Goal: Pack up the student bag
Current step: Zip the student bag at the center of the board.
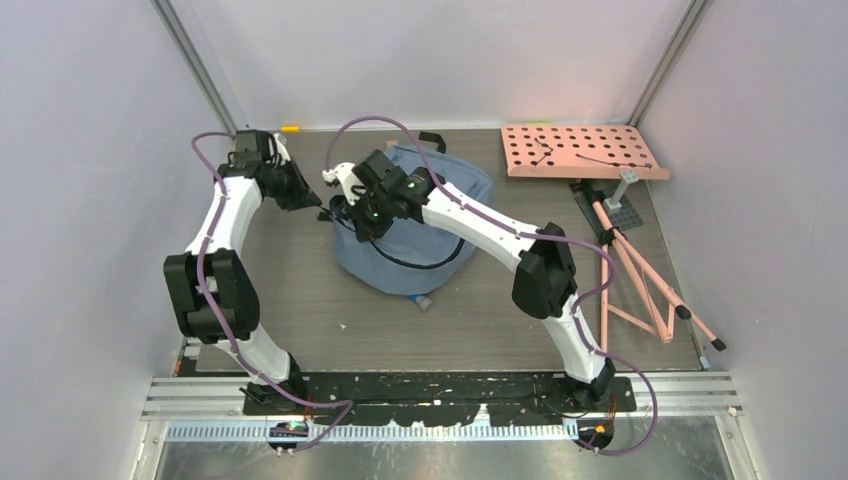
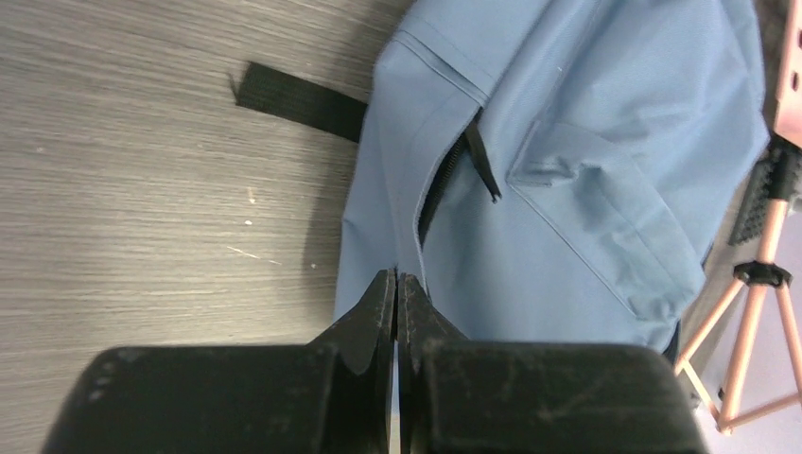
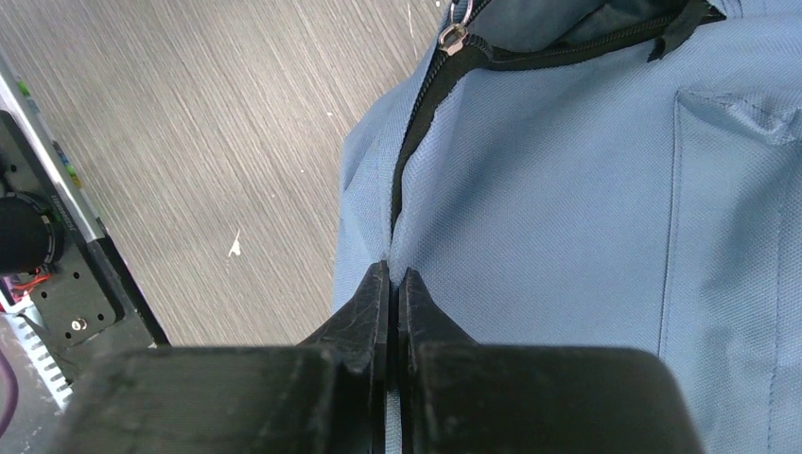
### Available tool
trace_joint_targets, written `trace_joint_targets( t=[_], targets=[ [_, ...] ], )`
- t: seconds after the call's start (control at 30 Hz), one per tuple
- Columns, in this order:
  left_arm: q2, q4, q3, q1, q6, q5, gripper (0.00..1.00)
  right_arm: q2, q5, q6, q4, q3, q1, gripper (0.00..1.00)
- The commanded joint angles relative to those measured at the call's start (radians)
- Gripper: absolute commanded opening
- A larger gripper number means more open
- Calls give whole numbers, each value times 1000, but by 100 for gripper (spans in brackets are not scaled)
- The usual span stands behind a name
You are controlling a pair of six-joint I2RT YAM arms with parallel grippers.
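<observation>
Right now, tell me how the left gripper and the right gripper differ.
The left gripper faces the student bag from the left, its arm over the table; the right gripper faces it from the right, its arm stretched across the bag. Ahead of the left gripper lies a black strap; ahead of the right gripper, a metal zipper slider. Shared: both are shut, tips at the bag's fabric by a dark zipper line.

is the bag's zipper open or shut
Open, at least partly: the zipper gapes beside its slider, showing the student bag's dark inside.
</observation>
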Motion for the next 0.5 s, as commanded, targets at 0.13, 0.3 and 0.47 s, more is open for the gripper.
trace_joint_targets(
  t=[0.13, 0.3, 0.47],
  targets=[
    [3, 143, 65, 23, 3, -188, 0, -141, -46, -70, -198, -35, 21, 1],
    [47, 175, 124, 0, 7, -147, 0, -147, -58, -87, -205, -34, 21, 1],
    [67, 205, 145, -13, 0, -87, 0, -163, -29, -61, -188, -36, 10, 26]
  ],
)
